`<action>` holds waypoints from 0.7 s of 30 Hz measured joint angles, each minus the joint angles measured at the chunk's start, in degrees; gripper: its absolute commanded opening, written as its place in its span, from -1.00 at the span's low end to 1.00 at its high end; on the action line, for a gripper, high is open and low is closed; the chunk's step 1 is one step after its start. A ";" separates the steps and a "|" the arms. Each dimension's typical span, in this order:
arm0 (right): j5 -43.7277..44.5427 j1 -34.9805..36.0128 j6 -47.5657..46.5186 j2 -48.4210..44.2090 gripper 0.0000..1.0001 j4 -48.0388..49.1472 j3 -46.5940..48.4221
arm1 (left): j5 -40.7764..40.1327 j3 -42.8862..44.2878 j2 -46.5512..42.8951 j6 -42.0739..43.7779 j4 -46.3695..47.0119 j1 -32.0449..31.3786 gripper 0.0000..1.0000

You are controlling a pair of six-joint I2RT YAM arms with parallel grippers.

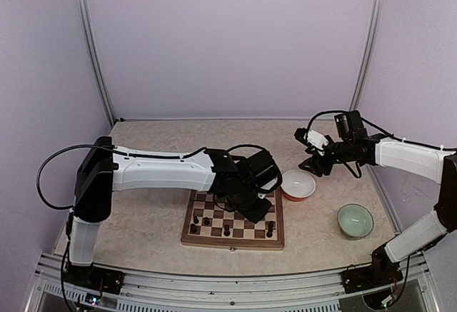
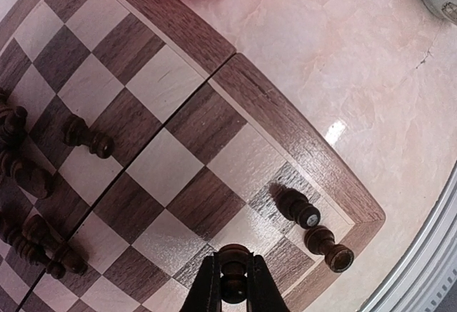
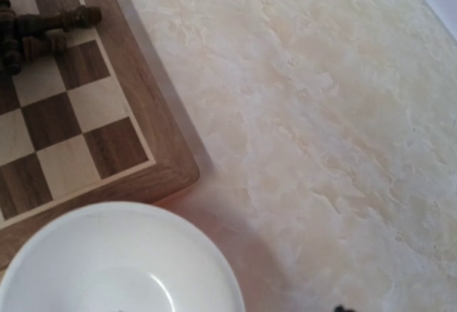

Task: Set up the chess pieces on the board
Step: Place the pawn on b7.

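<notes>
Jaws of the left gripper (image 2: pixel 233 263) clamp a tiny dark brown chess piece (image 2: pixel 233 287) over the checkered wooden board's (image 2: pixel 178 119) corner, ready for placing.

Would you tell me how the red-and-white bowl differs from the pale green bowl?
The red-and-white round bowl sits close by the far right corner of the checkered wooden chessboard; the pale green round bowl stands apart from the board, farther right and nearer the arm bases. The first is white inside and red-orange outside, the second green all over. Both are round, upright and similar in size.
</notes>
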 measured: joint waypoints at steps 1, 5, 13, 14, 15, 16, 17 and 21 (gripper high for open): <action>0.00 0.00 -0.11 0.00 0.26 0.00 0.00 | 0.07 0.22 0.35 0.00 -0.13 -0.13 -0.88; 0.13 0.02 -0.55 0.00 0.26 0.00 0.00 | 0.46 1.01 1.79 0.00 -0.59 -0.81 -0.86; 0.15 0.26 -0.81 0.00 0.26 -0.02 0.00 | 0.87 3.28 3.72 0.00 -1.77 -1.25 -0.83; 0.15 0.28 -0.83 0.00 0.26 -0.02 0.00 | 0.87 3.54 3.89 0.00 -1.81 -1.25 -0.83; 0.15 0.28 -0.87 0.00 0.26 -0.02 0.00 | 0.87 3.65 4.00 0.00 -1.90 -1.25 -0.83; 0.13 0.28 -0.90 0.00 0.26 -0.02 0.00 | 0.85 3.82 4.09 0.00 -2.14 -1.22 -0.83; 0.15 0.28 -0.92 0.00 0.26 -0.02 0.00 | 0.83 3.98 4.15 0.00 -2.36 -1.22 -0.83; 0.13 0.33 -0.96 0.00 0.27 -0.04 0.00 | 0.83 4.20 4.44 -0.02 -2.89 -1.36 -0.83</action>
